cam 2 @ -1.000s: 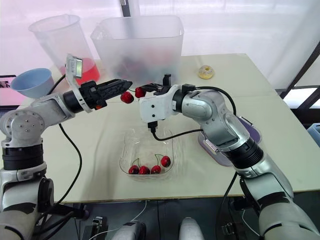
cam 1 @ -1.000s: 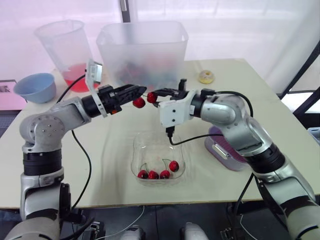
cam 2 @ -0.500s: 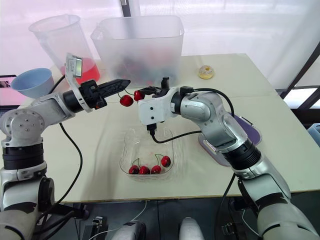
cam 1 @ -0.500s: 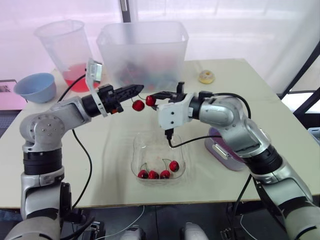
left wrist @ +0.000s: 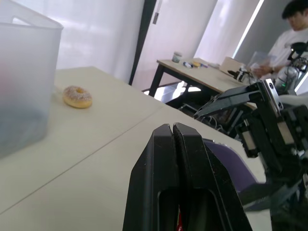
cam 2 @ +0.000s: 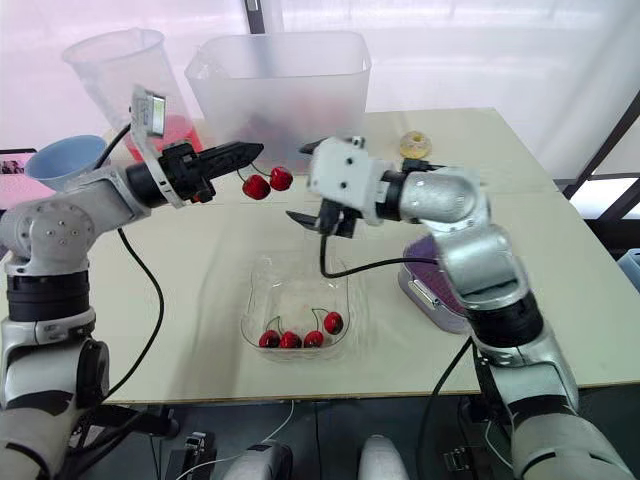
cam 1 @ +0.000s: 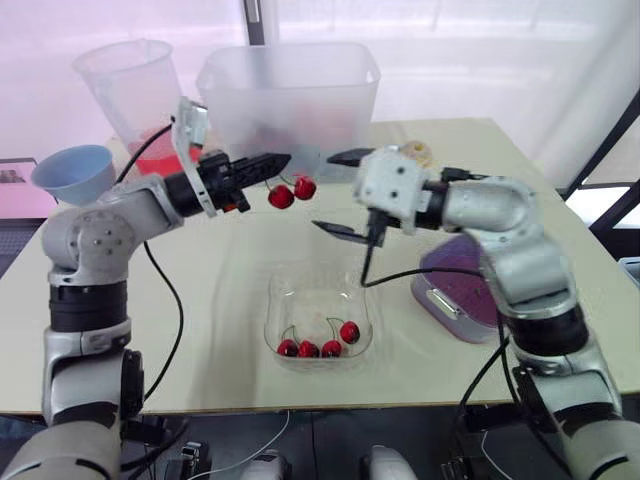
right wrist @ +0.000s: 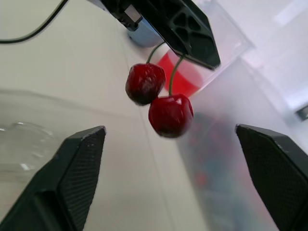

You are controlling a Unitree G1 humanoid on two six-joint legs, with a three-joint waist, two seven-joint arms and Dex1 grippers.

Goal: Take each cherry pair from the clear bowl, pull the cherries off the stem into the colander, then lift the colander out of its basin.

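- cherries up in the air: two, one cherry pair (cam 1: 282, 197) on one stem
- cherries in the clear bowl (cam 1: 272, 318): four
- cherries in all: six that can be counted
- clear bowl: one
- big cloudy basin (cam 1: 290, 95): one; the things inside are too blurry to count
- tall cup with red in it (cam 1: 128, 85): one
- blue bowl (cam 1: 72, 172): one
- donut (cam 2: 414, 144): one
- purple box (cam 1: 455, 295): one
- grippers: two, the left gripper (cam 1: 283, 158) and the right gripper (cam 1: 340, 193)
- surface (cam 1: 210, 290): one
- person (left wrist: 298, 29): one, far back
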